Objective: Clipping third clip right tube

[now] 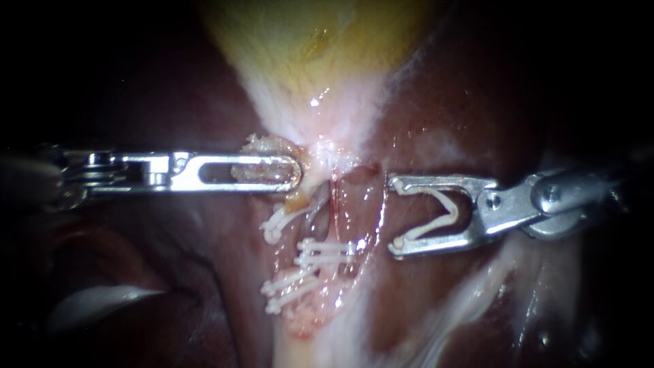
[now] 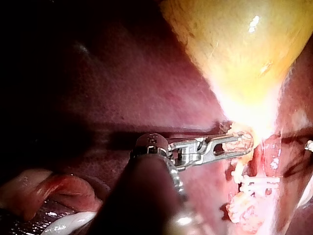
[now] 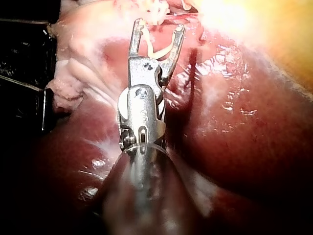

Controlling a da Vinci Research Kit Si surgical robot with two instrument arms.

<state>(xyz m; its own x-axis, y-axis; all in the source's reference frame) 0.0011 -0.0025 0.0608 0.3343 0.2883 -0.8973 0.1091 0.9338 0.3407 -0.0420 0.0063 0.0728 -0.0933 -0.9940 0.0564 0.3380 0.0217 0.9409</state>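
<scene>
Left instrument point(image 1: 294, 172): tool closed on tissue point(image 1: 262, 167) at the gallbladder point(image 1: 320, 41) neck, judged to keep the tubes stretched and exposed. Right instrument point(image 1: 394, 217): tool spread wide, both jaws carrying an unclosed white clip point(image 1: 436, 215). Its tips stand just beside the right tube point(image 1: 368, 211), not yet around it, near the seated clips point(image 1: 320, 257).
</scene>
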